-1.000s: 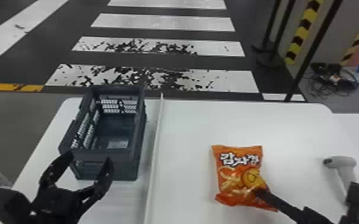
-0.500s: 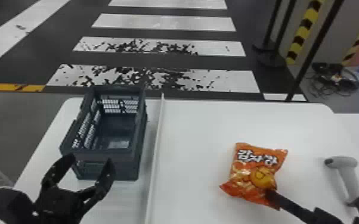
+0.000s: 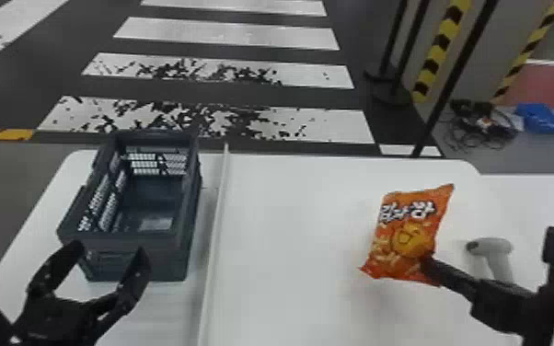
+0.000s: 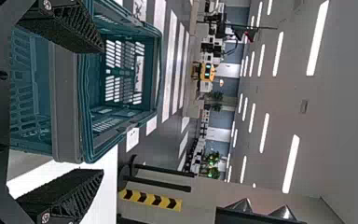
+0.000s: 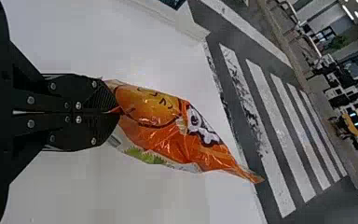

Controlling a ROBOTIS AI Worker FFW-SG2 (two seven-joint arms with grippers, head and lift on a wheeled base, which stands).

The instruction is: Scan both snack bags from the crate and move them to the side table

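orange bag (image 3: 405, 234) | your right gripper (image 5: 115, 112) pinches its edge | left gripper (image 3: 111, 250) spread | turn it slowly toward the scanner (image 3: 494, 247)

You have worn, white-painted rectangular stripes (image 3: 299, 76) across the dark grey floor (image 3: 175, 92) ahead; off to your right, tangled thin black cables (image 3: 478, 126) lie beside a lumpy blue bundle (image 3: 540, 118).

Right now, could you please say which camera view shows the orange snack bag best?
The head view, where the orange snack bag shows its printed front nearly face-on. The right wrist view shows it closer but foreshortened, its near edge pinched in the right gripper.
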